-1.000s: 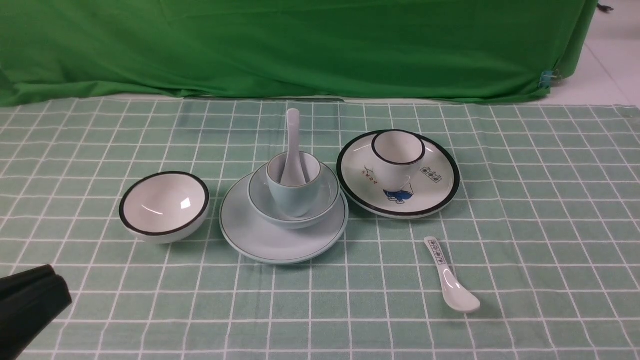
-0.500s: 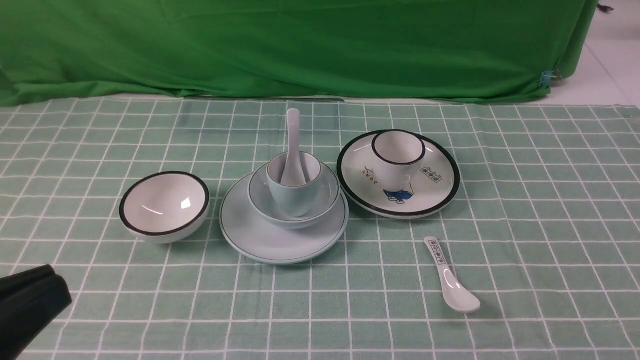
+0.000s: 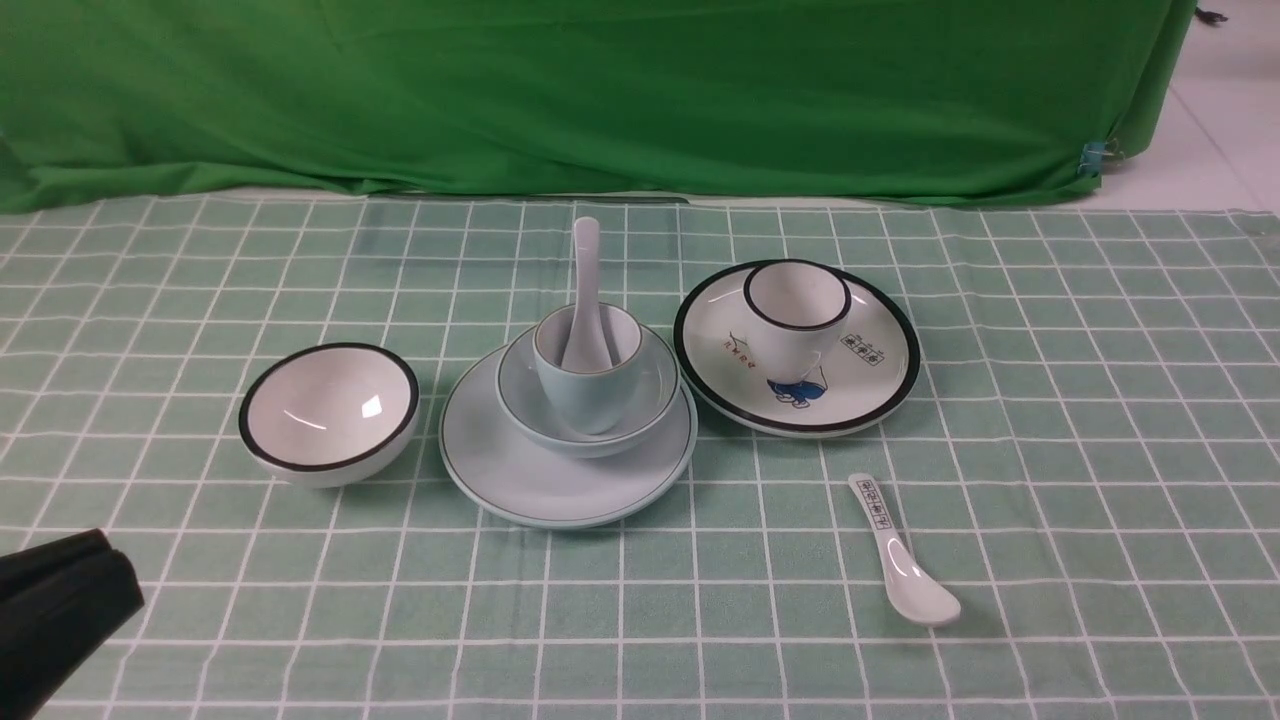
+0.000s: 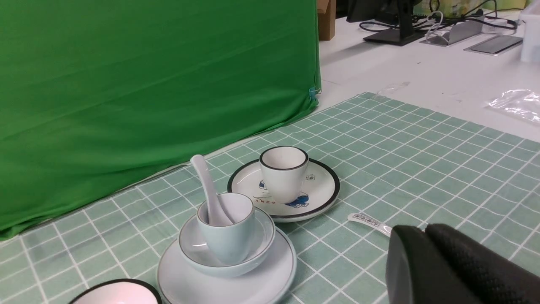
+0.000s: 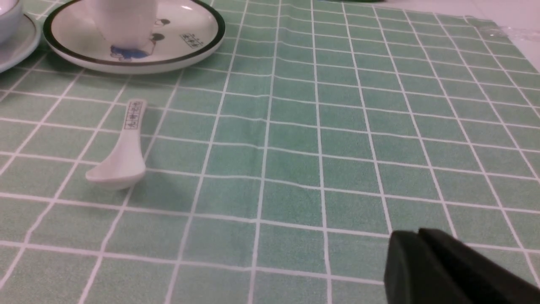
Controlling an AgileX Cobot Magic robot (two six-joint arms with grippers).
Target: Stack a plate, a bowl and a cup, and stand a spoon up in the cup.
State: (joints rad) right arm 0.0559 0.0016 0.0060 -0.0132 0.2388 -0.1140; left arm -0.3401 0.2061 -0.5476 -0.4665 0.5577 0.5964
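Note:
The pale blue plate lies mid-table with the shallow pale blue bowl on it. Inside the bowl stands the pale blue cup, and the plain white spoon stands in the cup, handle up and leaning back. The left wrist view shows the same stack: plate, bowl, cup, spoon. My left gripper is shut and empty, high at the near left, well clear of the stack. My right gripper shows only in its wrist view, jaws together, empty above bare cloth.
A black-rimmed white bowl sits left of the stack. To the right, a black-rimmed printed plate carries a black-rimmed cup. A printed-handle spoon lies near the front right. A green curtain closes the back.

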